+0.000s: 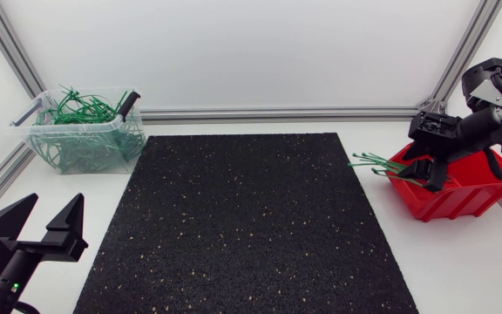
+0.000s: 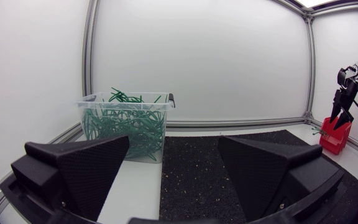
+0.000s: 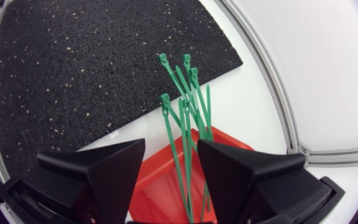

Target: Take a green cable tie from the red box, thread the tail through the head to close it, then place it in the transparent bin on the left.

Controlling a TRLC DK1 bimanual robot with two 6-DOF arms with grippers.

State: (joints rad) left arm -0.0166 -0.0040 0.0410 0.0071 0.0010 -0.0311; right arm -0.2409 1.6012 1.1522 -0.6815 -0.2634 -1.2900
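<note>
Your right tool hangs wide over the red plastic box, with straight green cable ties untouched between its fingers. Your left tool stands wide near the transparent bin.

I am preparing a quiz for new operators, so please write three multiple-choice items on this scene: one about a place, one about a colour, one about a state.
1. Where does the red box stand relative to the black mat? A. on it; B. beside it, to the right; C. behind it.
2. What colour are the cable ties in the transparent bin? A. green; B. white; C. red.
3. How do the left jaws stand? A. shut on a tie; B. shut on the bin; C. open, holding nothing.
Answers: B, the box sits past the mat's right edge; A, green ties fill the bin; C, a wide empty gap parts them.
</note>
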